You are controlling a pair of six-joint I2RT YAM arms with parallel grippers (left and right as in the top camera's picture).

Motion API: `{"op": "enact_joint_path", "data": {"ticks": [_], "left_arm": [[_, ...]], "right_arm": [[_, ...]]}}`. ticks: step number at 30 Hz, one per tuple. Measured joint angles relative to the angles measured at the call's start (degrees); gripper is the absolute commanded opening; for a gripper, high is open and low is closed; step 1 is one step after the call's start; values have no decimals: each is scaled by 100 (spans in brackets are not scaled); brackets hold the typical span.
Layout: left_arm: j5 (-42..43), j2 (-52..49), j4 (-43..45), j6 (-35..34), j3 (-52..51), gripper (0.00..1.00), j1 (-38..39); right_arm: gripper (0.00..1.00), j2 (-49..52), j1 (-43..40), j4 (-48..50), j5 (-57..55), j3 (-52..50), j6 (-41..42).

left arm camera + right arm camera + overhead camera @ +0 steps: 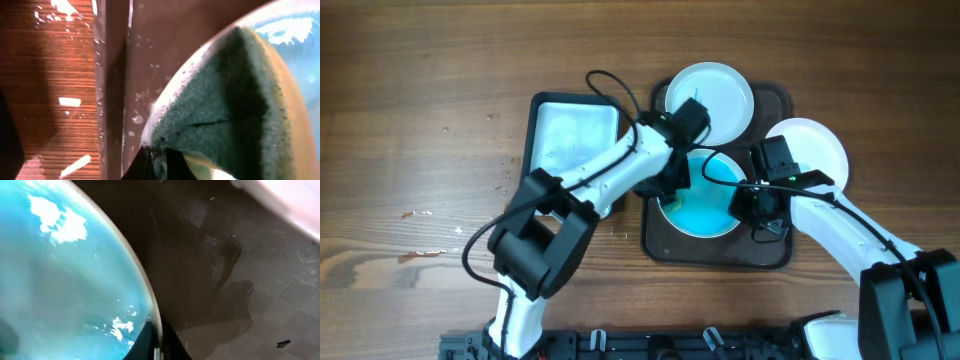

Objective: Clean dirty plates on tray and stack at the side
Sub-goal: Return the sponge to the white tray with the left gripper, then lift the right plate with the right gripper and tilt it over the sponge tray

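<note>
A white plate covered with blue liquid (705, 205) lies on the dark brown tray (720, 250). My left gripper (676, 178) is shut on a green sponge (220, 115) and presses it on the plate's left rim (165, 100), where there is foam. My right gripper (752, 205) is shut on the plate's right rim (156, 345) and holds the plate (65, 280) in place. A white plate (712, 95) lies at the tray's back. Another white plate (810, 150) lies to the right, partly over the tray's edge.
A shallow dark tray (575, 135) with a wet, pale surface stands left of the brown tray. The table is bare wood (410, 120). The brown tray's wet floor (240, 280) shows in the right wrist view.
</note>
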State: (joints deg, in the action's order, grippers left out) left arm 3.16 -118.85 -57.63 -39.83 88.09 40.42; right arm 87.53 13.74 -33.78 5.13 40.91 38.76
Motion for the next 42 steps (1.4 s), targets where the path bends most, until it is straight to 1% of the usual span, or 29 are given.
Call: {"op": "enact_joint_path", "data": {"ticks": [4,10,12,15,18,21,22,24,25,28,29,31,35,37,40,42], "left_arm": [[468,382,-118,46,2,4,-426],[612,1663,-404,363,4,4,-1504],[496,1871,-568,505,20,4,-1880],[0,1871,-605,697,-31,4,-2371],[-533,1834,-90,986,-599,4,-2623],[-778,1663,507,1279,-1377,4,-2594],[-852,1606,691,1329,-1606,12,-2581],[-951,1493,852,1425,-1906,45,-2581],[-999,1443,859,1427,-2026,56,-2581],[-994,1471,820,1502,-1967,65,-2581],[-973,1491,697,1510,-1895,68,-2581],[-914,1694,402,1526,-1687,77,-2581],[-778,2378,186,1539,-1311,79,-2581],[-750,2758,125,1539,-1257,79,-2583],[-671,3338,37,1510,-1246,84,-2686],[-645,3593,0,1432,-1246,89,-2841]], "right_arm": [[4,0,0,0,2,0,0],[4,0,0,0,2,0,0],[4,0,0,0,2,0,0],[4,0,0,0,0,0,0],[4,0,0,0,0,0,0],[5,0,0,2,0,0,0],[4,0,0,2,0,0,0],[4,0,0,4,0,0,-4],[4,0,0,13,0,0,-46],[4,0,-7,52,39,7,-367],[4,11,-7,-59,44,55,-481],[4,68,-20,-608,39,289,-675],[4,70,-33,-1692,-9,1012,-1025],[4,70,-33,-2146,-35,1561,-1252],[4,70,-26,-2649,-94,2441,-1593],[4,66,24,-2881,-116,2802,-1705]]}}
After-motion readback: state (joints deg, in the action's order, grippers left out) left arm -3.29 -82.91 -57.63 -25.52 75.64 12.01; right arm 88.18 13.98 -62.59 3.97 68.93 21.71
